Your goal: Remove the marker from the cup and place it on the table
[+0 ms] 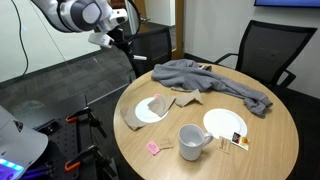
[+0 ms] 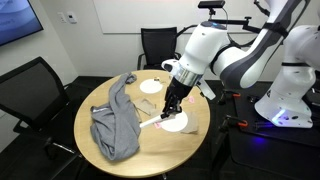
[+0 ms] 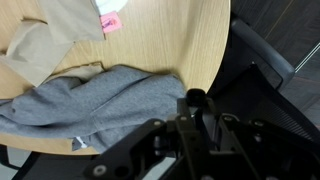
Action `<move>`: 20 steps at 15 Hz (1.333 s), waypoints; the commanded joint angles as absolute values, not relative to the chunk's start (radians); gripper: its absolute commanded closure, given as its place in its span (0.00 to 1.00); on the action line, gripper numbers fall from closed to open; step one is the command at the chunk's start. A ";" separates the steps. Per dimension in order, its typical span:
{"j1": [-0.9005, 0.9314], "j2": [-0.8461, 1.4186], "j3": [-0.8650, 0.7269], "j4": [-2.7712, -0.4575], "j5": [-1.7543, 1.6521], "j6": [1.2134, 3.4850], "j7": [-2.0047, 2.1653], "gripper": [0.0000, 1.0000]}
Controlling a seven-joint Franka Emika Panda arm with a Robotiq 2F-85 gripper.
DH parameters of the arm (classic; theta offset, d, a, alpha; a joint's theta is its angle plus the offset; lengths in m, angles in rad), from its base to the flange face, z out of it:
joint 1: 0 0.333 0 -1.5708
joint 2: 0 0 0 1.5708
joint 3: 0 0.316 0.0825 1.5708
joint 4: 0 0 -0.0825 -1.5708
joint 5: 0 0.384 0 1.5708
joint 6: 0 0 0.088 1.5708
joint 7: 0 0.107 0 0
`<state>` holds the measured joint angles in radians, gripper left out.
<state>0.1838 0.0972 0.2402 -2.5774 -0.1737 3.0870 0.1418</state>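
Observation:
My gripper [image 1: 121,39] is raised high beyond the far left edge of the round tan table [image 1: 272,140], shut on the white marker [image 1: 127,50], which sticks out sideways from the fingers. In the wrist view the marker's round end [image 3: 195,98] sticks out between the shut fingers [image 3: 196,112], over the table edge [image 3: 170,40]. The grey mug [image 1: 192,142] stands upright near the table's front, far from the gripper, with nothing visible in it. In an exterior view the gripper [image 2: 174,101] overlaps the table [image 2: 150,142] and the mug is hidden behind the arm.
A grey cloth [image 1: 212,80] lies crumpled on the far side and shows in the wrist view [image 3: 90,100]. Two white plates [image 1: 152,110] [image 1: 224,123] and a pink scrap [image 1: 155,148] lie on the table. Black office chairs [image 1: 262,48] stand around it.

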 commanded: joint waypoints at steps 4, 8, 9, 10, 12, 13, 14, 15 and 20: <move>0.177 0.210 0.261 -2.608 -0.097 3.224 0.028 0.95; 0.147 0.307 0.260 -2.572 -0.129 3.285 -0.028 0.95; 0.141 0.326 0.256 -2.562 -0.137 3.288 -0.040 0.95; 0.136 0.343 0.252 -2.552 -0.141 3.281 -0.051 0.95; 0.127 0.372 0.241 -2.530 -0.142 3.264 -0.069 0.95; 0.133 0.391 0.225 -2.516 -0.140 3.264 -0.075 0.95; 0.134 0.405 0.217 -2.504 -0.139 3.259 -0.080 0.95; 0.142 0.422 0.200 -2.489 -0.137 3.256 -0.084 0.95; 0.200 0.490 0.113 -2.421 -0.131 3.233 -0.081 0.95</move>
<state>0.1572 0.4515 0.1655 -2.4700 -0.1314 3.2518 -0.0597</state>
